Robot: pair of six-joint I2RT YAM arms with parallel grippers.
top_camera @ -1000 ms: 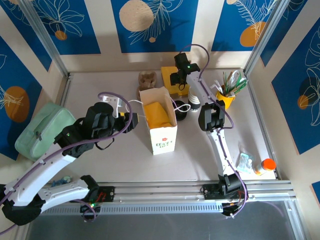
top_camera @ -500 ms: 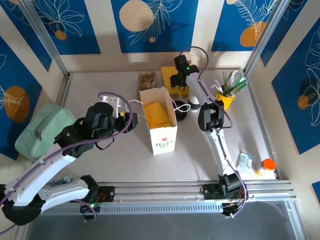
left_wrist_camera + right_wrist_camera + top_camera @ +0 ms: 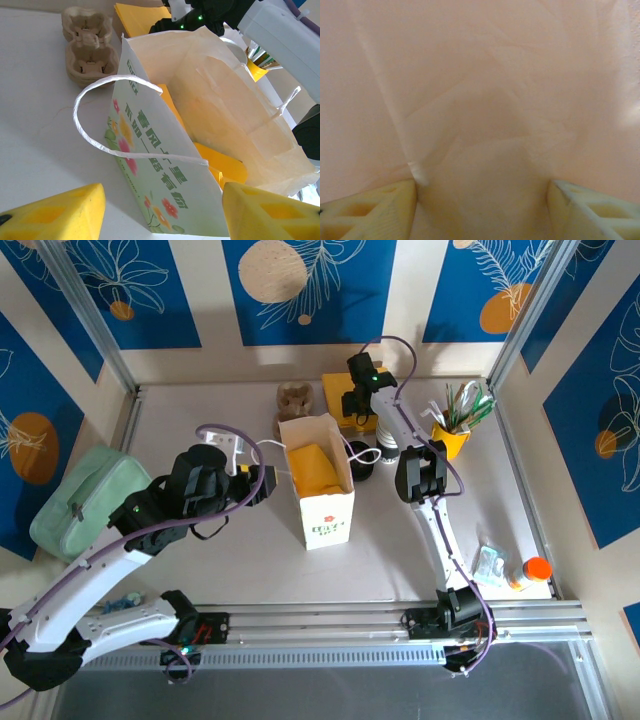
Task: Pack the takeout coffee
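Left claw (image 3: 162, 215) — fingers apart, paper bag (image 3: 200, 125) just ahead of it. Right claw (image 3: 482, 210) — fingers apart, empty; the takeout coffee (image 3: 361, 469) sits in front of it, beside the bag. Reaching for it, you may clip the cup stack (image 3: 387, 440) and topple the coffee.

Left arm (image 3: 110, 555) bent inward, fingers (image 3: 55, 212) apart; right arm (image 3: 440, 530) stretched far forward, fingers (image 3: 370, 212) apart.

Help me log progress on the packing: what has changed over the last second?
The right gripper lowered slightly, close to the far wall of the paper bag. Its jaws are apart and it took hold of nothing. The left gripper, open beside the bag, and the bag itself stayed where they were.
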